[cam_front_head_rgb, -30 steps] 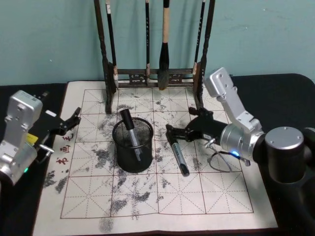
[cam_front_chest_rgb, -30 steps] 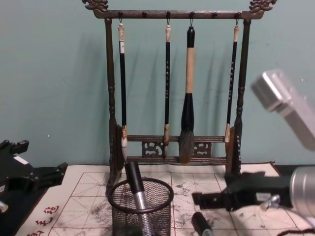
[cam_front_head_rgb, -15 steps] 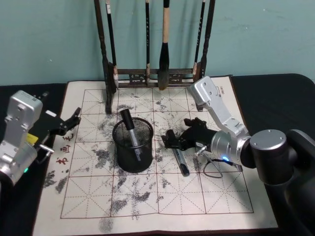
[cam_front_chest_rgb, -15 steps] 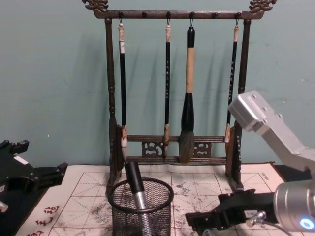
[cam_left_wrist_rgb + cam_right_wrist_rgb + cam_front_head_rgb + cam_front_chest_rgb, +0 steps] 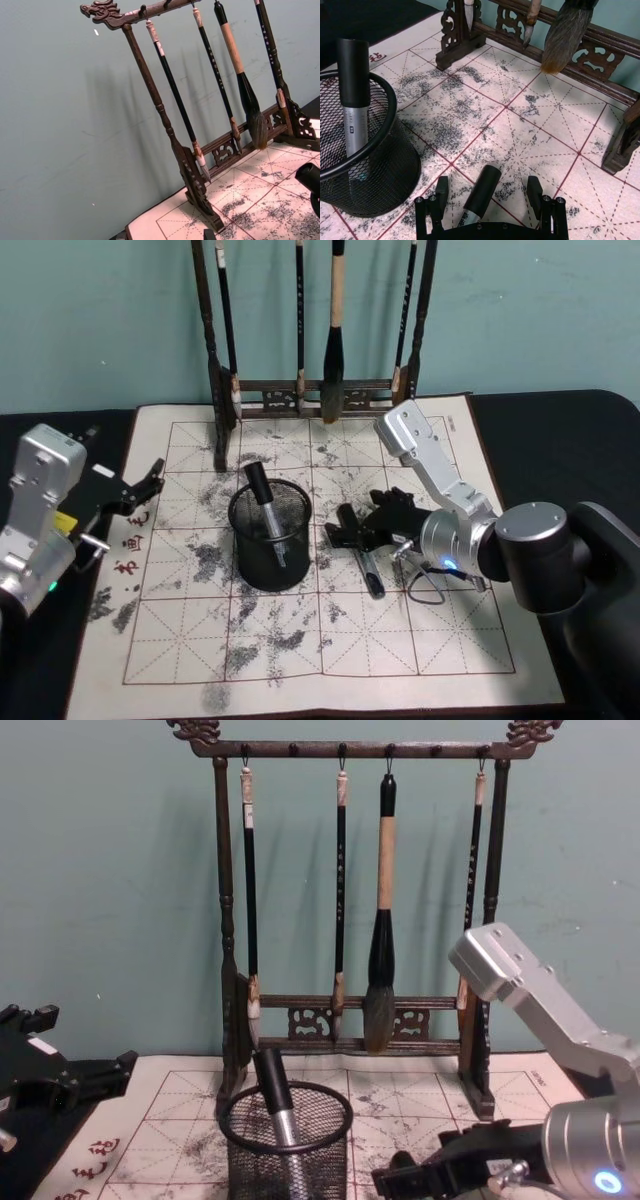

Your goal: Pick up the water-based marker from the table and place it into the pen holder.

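**Left claw** [image 5: 150, 480]: parked at the left edge of the gridded sheet [image 5: 420, 640] that is spread on the dark bench [image 5: 560, 430]. Its fingers are apart and nothing is held.

**Holder** [image 5: 272, 540]: stood left of the sheet's centre, in front of the brush rack [image 5: 315, 390] at the back edge. A stored marker [image 5: 262, 502] is already leaned inside it, cap up.

**Marker** [image 5: 368, 575]: laid flat on the sheet just right of the holder, its cap pointed toward the rack. It has not yet been lifted.

**Right claw** [image 5: 487, 187]: over the last second it has been lowered from above the marker's capped end to sheet level. One finger is now placed on each side of the cap, apart and seemingly not yet touching it.

The approach is therefore judged complete, with the grasp itself still to be made. What remains is for the fingers to be closed, and for the marker to be raised, carried left and dropped through the holder's rim. Because the grip would be taken near one end, some tilting of the marker may be expected. Part of the holder's mouth is already taken up by the stored marker.
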